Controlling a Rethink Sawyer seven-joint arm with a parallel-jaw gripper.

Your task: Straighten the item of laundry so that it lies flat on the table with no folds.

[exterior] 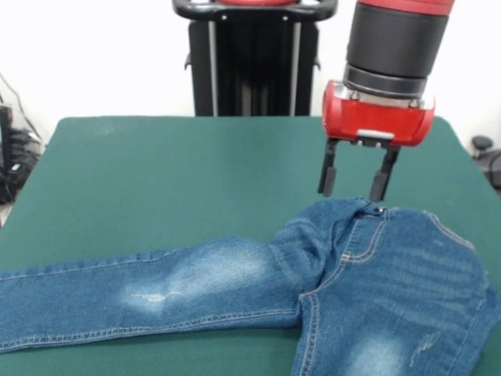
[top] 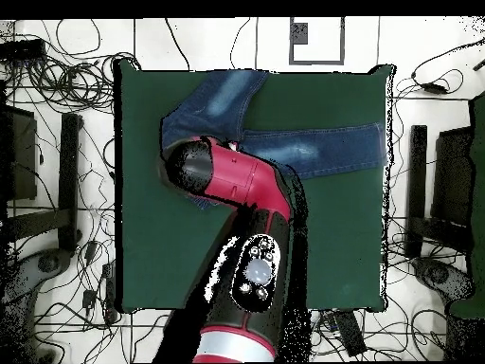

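The blue denim jeans lie on the dark green table at the near side. One leg stretches out to the left edge, with a faded patch at the knee. The other leg bends toward the near edge, with folds at the crotch. My gripper hangs open and empty just above the waistband, its two black fingers pointing down. In the overhead view the jeans lie near the table's far edge, and the arm covers the waist part and hides the gripper.
The robot's black pedestal stands at the table's far side. In the overhead view cables and stands ring the table on the floor.
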